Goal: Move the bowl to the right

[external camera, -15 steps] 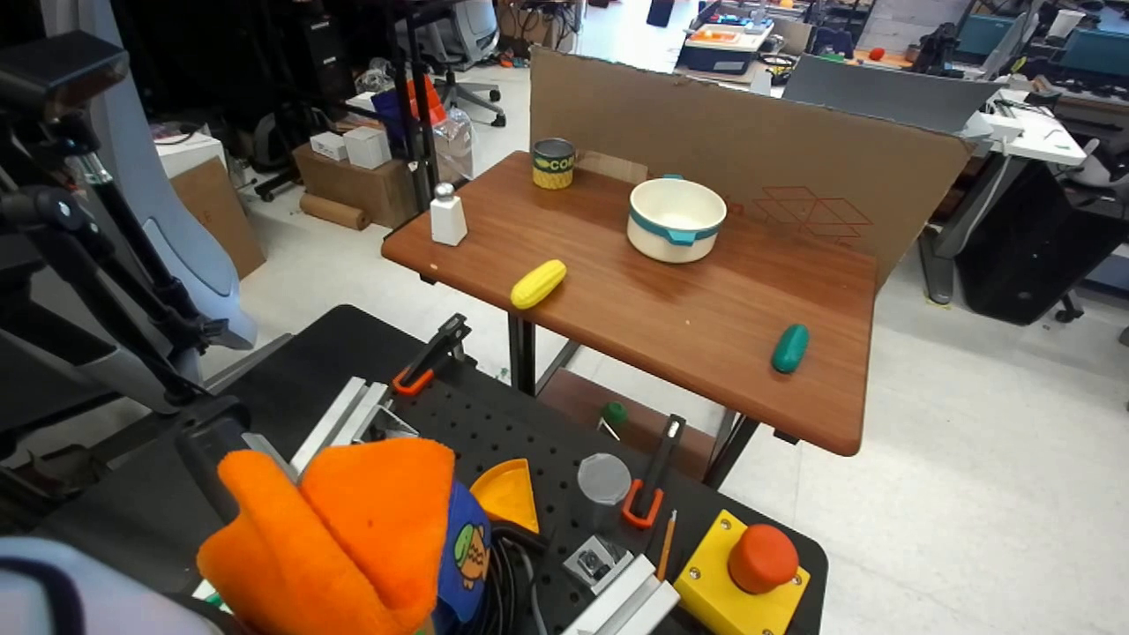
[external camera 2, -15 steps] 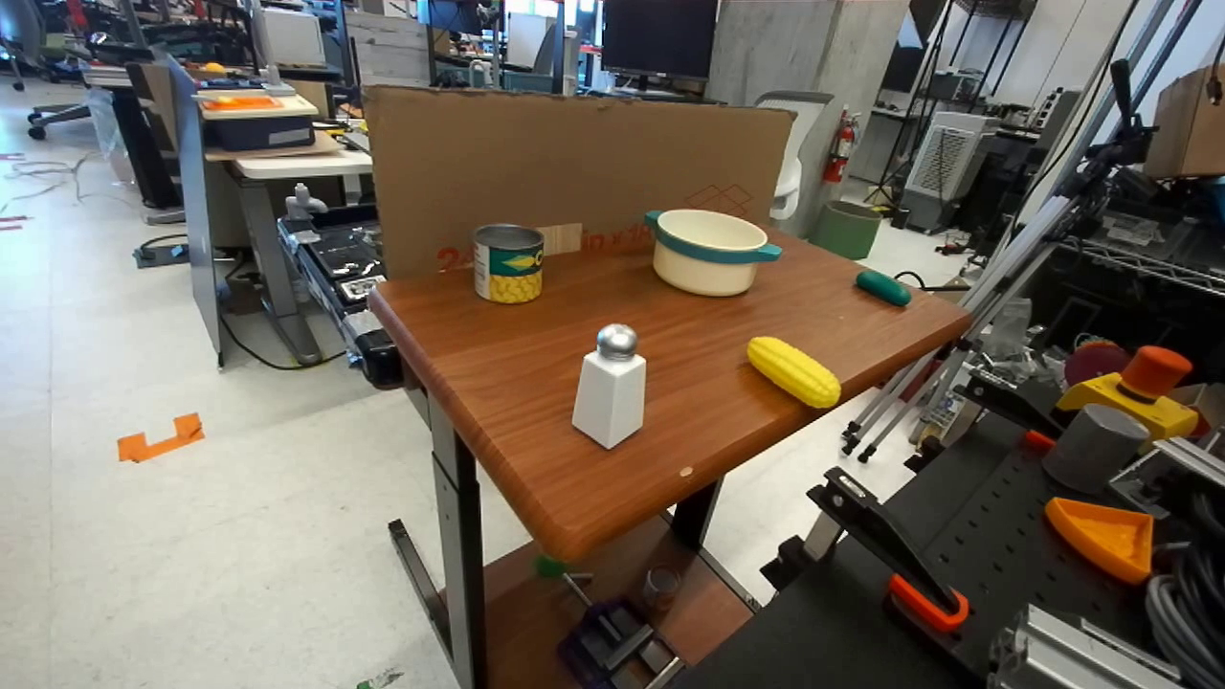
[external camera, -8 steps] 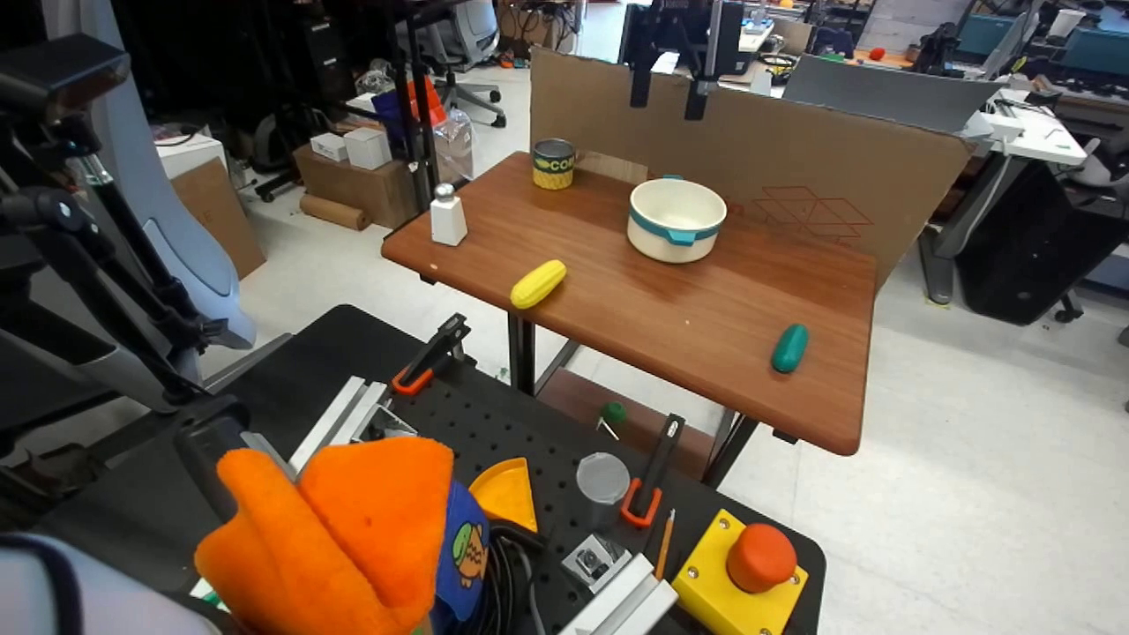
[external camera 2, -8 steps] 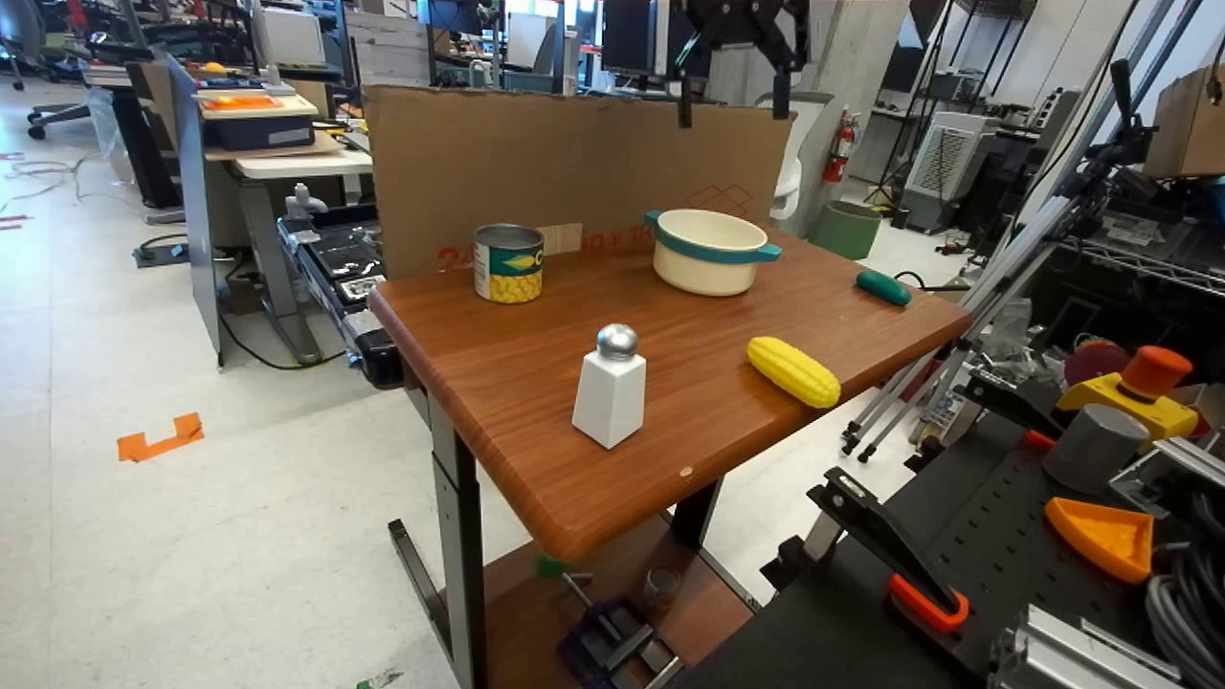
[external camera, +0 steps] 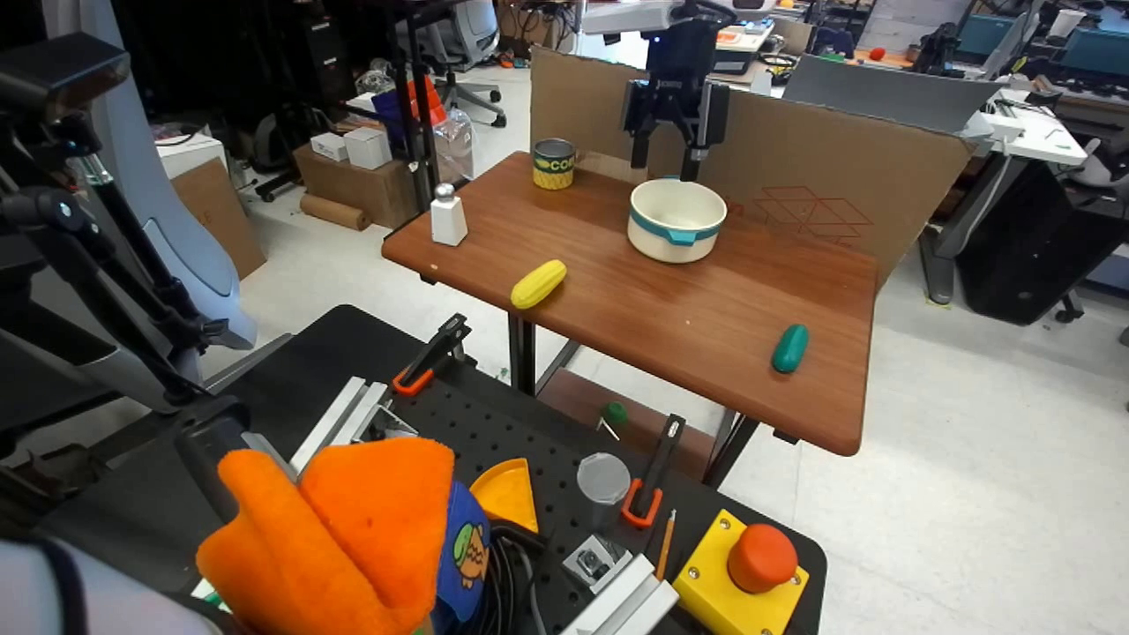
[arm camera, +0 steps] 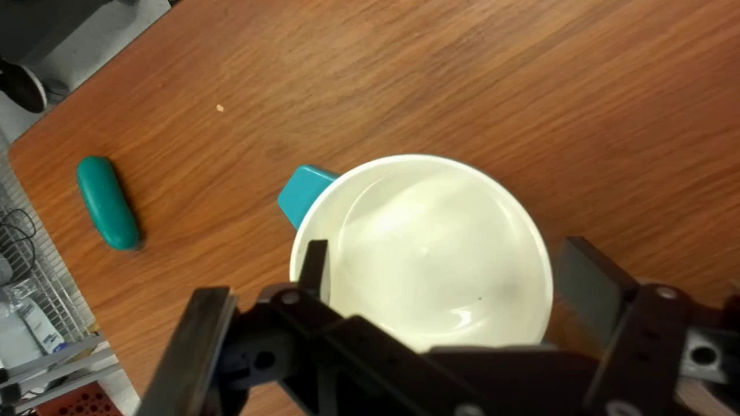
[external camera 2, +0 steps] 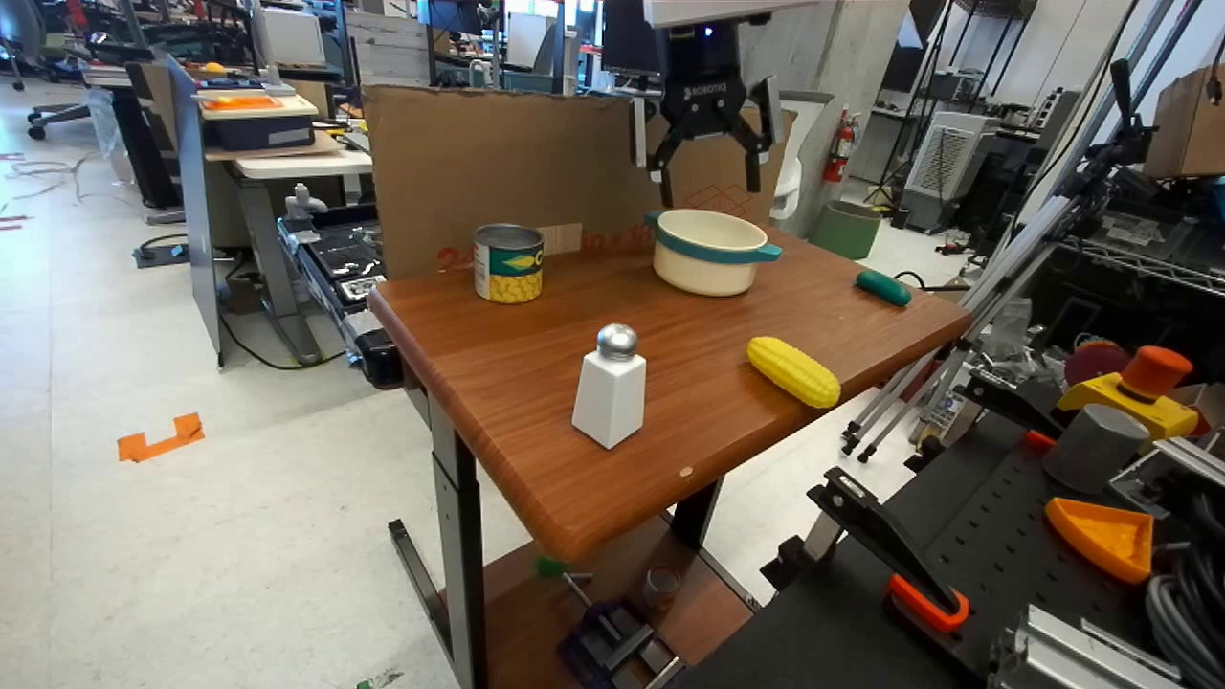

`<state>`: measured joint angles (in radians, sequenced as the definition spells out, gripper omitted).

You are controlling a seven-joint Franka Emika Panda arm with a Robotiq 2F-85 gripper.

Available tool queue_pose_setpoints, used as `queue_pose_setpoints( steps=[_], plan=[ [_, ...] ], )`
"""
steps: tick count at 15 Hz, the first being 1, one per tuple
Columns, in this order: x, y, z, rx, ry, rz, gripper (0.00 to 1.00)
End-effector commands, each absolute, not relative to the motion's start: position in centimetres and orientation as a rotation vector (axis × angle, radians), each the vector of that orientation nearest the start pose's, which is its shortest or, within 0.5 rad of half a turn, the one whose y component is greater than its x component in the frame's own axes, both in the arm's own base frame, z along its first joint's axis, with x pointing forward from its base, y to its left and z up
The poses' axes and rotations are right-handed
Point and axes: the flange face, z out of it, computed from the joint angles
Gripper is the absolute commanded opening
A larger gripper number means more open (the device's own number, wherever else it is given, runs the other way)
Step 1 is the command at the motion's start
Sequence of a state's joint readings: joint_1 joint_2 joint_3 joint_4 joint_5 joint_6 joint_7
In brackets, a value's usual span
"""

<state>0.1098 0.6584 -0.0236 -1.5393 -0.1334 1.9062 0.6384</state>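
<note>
Moved since the earlier frame: my gripper [external camera: 665,165], which in both exterior views hangs lower over the table [external camera: 609,282]. Not moved: the bowl [external camera: 676,222].

In an exterior view, my fingers [external camera: 639,152] stand apart at the bowl's 12 o'clock, one tip overlapping the far rim by line of sight. The bowl is upright; the can [external camera: 553,165] sits at its 10 o'clock, the green oblong [external camera: 790,348] between 4 and 5.

In an exterior view, my gripper [external camera 2: 710,188] hangs at the bowl's 12 o'clock, holding nothing. The white shaker [external camera 2: 610,394] stands at the bowl's 7 o'clock, the yellow corn [external camera 2: 793,371] at 5.

In the wrist view, one finger overlaps the bowl's [arm camera: 428,254] rim at 9 o'clock; the other lies outside it, between 3 and 4. Contact cannot be confirmed.

Finding: I judge the step in hand to be the approach, with grasp and carry undone. In my judgement the next move calls for lining up on the rim, descending with its wall between my fingers, and closing before any shift.
</note>
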Motion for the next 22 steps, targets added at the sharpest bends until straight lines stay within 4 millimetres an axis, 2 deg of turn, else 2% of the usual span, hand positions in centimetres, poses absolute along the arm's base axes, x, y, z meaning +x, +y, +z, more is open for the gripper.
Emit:
queue_pose_setpoints(
  steps=[1,8,9,10,11,16,20,22],
  plan=[
    [68.8,5.9,22.7,-3.255,0.807,0.344,1.0],
    [69.2,9.3,18.7,-3.258,0.718,0.296,1.0],
    [69.2,9.5,18.3,-3.259,0.709,0.297,0.75],
    [69.2,9.7,18.1,-3.258,0.703,0.292,0.74],
    [69.2,9.8,18.1,-3.258,0.701,0.286,0.68],
    [68.5,10.3,19.7,-3.229,0.703,0.303,0.33],
    [68.1,10.5,23.0,-3.129,0.742,0.357,0.06],
    [68.1,9.1,24.6,-3.093,0.807,0.364,0.01]
  ],
)
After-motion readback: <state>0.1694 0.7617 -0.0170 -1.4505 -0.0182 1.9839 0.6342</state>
